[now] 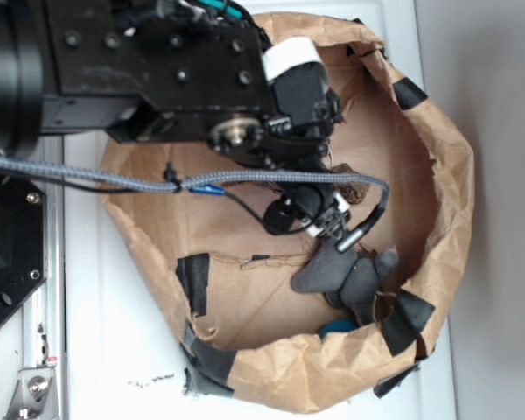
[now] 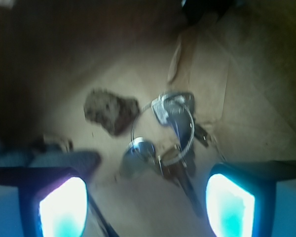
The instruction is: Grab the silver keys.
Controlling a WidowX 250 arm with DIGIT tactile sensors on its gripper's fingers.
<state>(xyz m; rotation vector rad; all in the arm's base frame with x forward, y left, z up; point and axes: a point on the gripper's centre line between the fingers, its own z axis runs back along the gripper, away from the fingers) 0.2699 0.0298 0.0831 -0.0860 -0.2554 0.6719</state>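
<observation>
the wrist view looked down past the gripper (image 2: 147, 202), whose two pale glowing pads (image 2: 63, 207) stood well apart at the bottom corners of the picture with a dark key's long blade reaching down between them over the brown paper. the silver keys (image 2: 167, 140) lay on that paper mostly just above the gap between the pads, a little nearer the right one: several small keys bunched on thin wire rings, with one large ring looping over the top of the bunch. the pads did not touch them. a brown lumpy rock (image 2: 111, 111) sat near the keys, up and to their left, apart from them. in the exterior view the black arm reached into a crumpled brown paper bag (image 1: 437, 201) patched with black tape (image 1: 195, 282), and the gripper (image 1: 328, 229) hung low over the bag's floor. a grey plush toy (image 1: 350, 276) lay just beside it, toward the near wall. the keys themselves were hidden there behind the arm. a braided grey cable (image 1: 245, 178) ran across the bag's mouth.
</observation>
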